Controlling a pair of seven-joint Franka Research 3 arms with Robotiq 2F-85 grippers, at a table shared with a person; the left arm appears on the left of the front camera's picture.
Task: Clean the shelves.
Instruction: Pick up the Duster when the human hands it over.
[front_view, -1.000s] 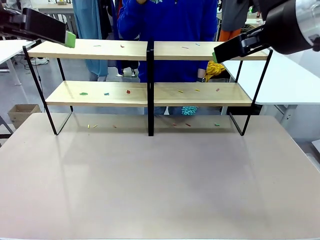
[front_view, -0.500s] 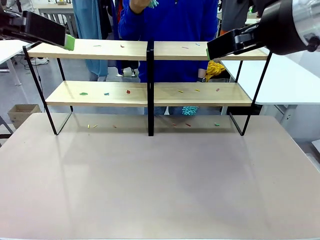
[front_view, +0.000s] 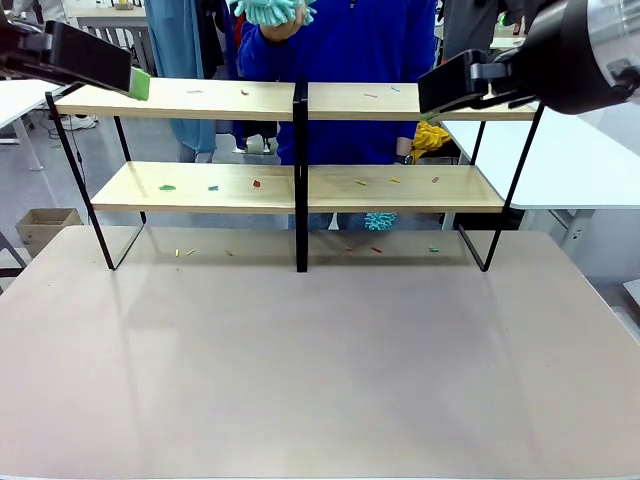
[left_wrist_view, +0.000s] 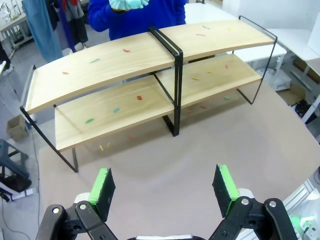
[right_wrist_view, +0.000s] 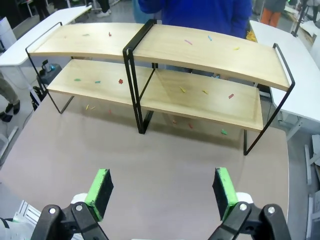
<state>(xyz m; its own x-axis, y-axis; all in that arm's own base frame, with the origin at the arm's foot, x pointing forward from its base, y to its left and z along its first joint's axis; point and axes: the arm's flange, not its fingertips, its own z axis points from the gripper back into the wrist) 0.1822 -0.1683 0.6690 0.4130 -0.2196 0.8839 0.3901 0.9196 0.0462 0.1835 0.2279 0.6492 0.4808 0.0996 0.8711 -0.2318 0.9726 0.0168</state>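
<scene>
Your front camera sits at the near edge of the bench (front_view: 320, 400), facing across it to the shelves (front_view: 200, 186) by the far edge. The wrist cameras hang higher, looking down past the left gripper (left_wrist_view: 165, 182) and right gripper (right_wrist_view: 162, 185); all three views share the shelves and the bench before them.

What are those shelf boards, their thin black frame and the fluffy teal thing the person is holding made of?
The boards of the shelves look like light wood or wood-look laminate, matte, with faint grain. The frame seems thin metal painted black: slim, straight bars. The teal duster looks like soft chenille or microfibre, going by its shaggy tufts.
</scene>
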